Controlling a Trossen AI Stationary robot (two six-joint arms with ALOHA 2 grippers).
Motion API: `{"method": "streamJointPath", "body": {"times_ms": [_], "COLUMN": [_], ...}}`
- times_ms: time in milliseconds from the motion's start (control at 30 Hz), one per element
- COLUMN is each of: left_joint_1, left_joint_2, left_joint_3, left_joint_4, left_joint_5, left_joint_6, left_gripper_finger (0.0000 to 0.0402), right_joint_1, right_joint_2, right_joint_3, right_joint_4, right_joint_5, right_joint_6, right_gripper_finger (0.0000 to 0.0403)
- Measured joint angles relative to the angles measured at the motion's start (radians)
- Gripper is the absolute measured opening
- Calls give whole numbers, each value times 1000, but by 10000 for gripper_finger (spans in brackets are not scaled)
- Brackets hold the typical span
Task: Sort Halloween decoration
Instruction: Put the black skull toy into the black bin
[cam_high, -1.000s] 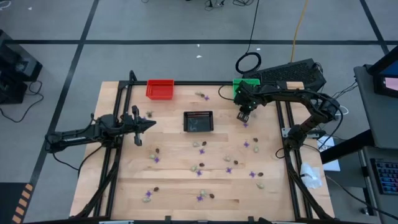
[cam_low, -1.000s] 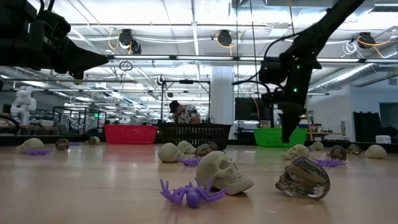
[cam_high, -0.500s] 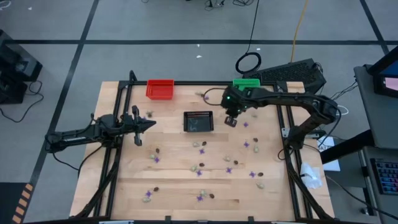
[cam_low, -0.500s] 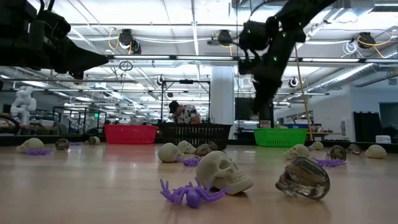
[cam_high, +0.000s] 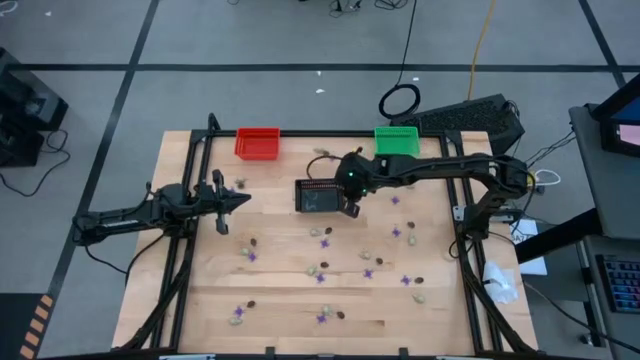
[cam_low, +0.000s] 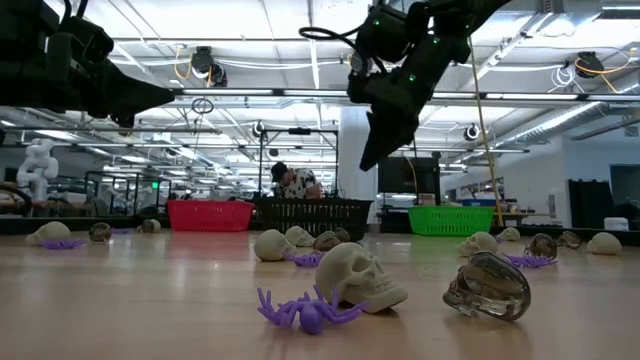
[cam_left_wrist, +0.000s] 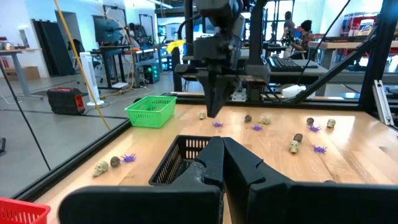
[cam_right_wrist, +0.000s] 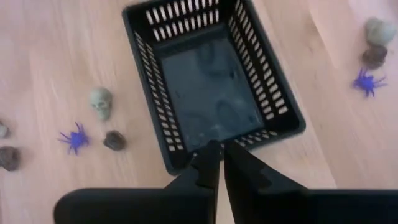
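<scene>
Tiny Halloween trinkets lie scattered on the wooden table: purple spiders (cam_high: 367, 273), pale skulls (cam_high: 318, 231) and dark skulls (cam_high: 418, 281). In the low view a spider (cam_low: 305, 310), a pale skull (cam_low: 360, 275) and a dark glassy skull (cam_low: 487, 285) lie close by. My right gripper (cam_right_wrist: 217, 148) hangs shut above the right rim of the black basket (cam_high: 319, 182), slanting down. Nothing shows between its fingers. My left gripper (cam_high: 245, 200) waits shut and level over the table's left side.
A red basket (cam_high: 258, 143) and a green basket (cam_high: 396, 140) stand at the table's far edge. The black basket (cam_right_wrist: 249, 43) is empty. Three trinkets lie by the far edge (cam_high: 322, 153). Black frame rails run along both sides.
My right gripper has swung from beside the green basket toward the table's left, rising as it went. It has turned and now hangs over the black basket's right rim. The trinkets on the table have stayed where they were.
</scene>
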Motion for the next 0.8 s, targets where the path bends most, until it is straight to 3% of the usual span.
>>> {"method": "streamJointPath", "body": {"times_ms": [200,400,600,800], "left_joint_1": [0,0,0,0], "left_joint_2": [0,0,0,0], "left_joint_3": [0,0,0,0], "left_joint_4": [0,0,0,0], "left_joint_5": [0,0,0,0], "left_joint_6": [0,0,0,0], "left_gripper_finger": [5,5,5,5], "right_joint_1": [-53,-80,-25,69], "right_joint_2": [7,5,7,7], "right_joint_3": [0,-25,-150,-205], "right_joint_4": [-97,-161,-125,-91], "right_joint_5": [9,4,2,-2], "right_joint_6": [-2,5,74,127], "right_gripper_finger": [21,78,140,157]}}
